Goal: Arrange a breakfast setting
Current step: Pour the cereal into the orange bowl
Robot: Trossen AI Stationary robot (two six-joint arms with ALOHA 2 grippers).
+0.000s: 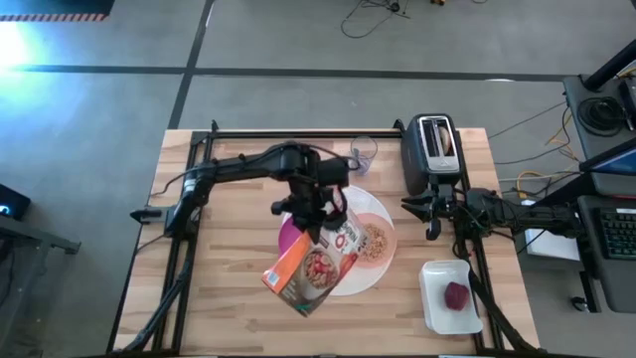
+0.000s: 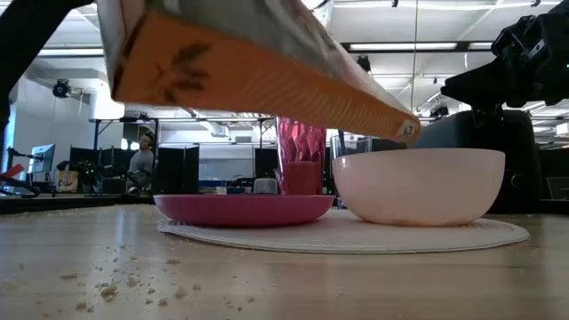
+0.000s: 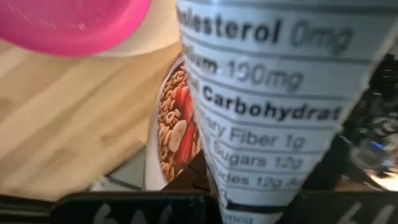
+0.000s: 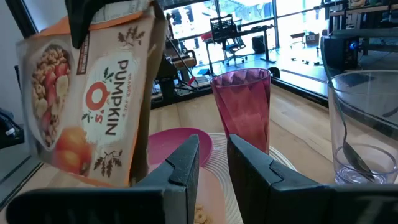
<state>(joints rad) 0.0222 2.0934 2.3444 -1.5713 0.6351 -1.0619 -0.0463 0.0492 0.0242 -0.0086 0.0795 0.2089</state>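
We've got the left gripper point(image 1: 320, 214) pinching a tilted orange cereal bag point(image 1: 310, 267) over the peach-orange bowl point(image 1: 373, 242), while the right gripper point(image 1: 433, 207), fingers slightly apart, waits beside the black toaster point(image 1: 430, 149).

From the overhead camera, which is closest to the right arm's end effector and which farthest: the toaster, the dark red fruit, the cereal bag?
Measured from the right end effector:
1. Toaster, just behind it at the table's back edge.
2. Dark red fruit, on the white tray toward the front edge; a little farther than the toaster.
3. Cereal bag, held over the plates by the left end effector, about as far as the fruit.
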